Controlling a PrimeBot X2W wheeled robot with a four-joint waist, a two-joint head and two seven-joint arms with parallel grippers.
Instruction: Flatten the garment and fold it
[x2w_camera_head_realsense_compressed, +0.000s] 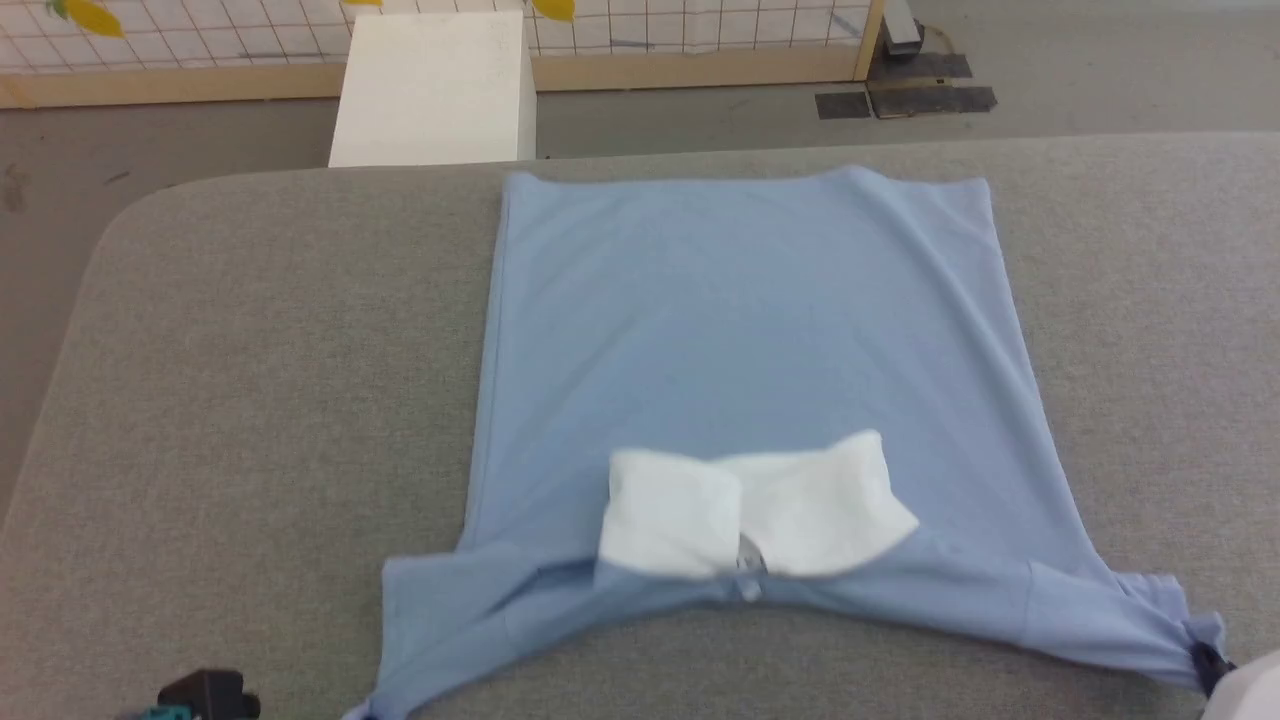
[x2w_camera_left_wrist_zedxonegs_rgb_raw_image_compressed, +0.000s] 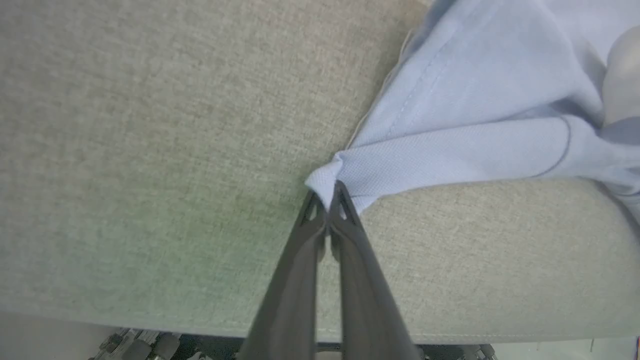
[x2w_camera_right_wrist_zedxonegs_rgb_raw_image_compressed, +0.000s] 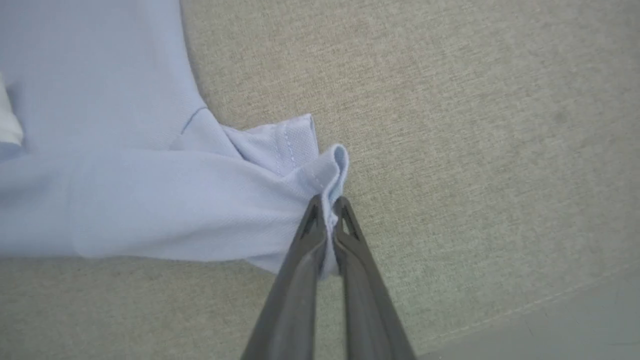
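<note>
The garment (x2w_camera_head_realsense_compressed: 740, 330), a light blue polo shirt, lies spread on the grey table with its white collar (x2w_camera_head_realsense_compressed: 750, 510) toward me and its hem at the far side. Both short sleeves stretch out along the near edge. My left gripper (x2w_camera_left_wrist_zedxonegs_rgb_raw_image_compressed: 327, 192) is shut on the tip of the left sleeve (x2w_camera_left_wrist_zedxonegs_rgb_raw_image_compressed: 450, 150), at the lower left of the head view. My right gripper (x2w_camera_right_wrist_zedxonegs_rgb_raw_image_compressed: 327, 207) is shut on the bunched cuff of the right sleeve (x2w_camera_right_wrist_zedxonegs_rgb_raw_image_compressed: 280, 175); its dark fingers (x2w_camera_head_realsense_compressed: 1208, 665) show at the lower right of the head view.
The grey fabric-covered table (x2w_camera_head_realsense_compressed: 250, 400) has a rounded far-left corner and its near edge runs just behind both grippers. A white box (x2w_camera_head_realsense_compressed: 435, 90) stands on the floor beyond the table, before a wooden-framed grid fence (x2w_camera_head_realsense_compressed: 700, 60).
</note>
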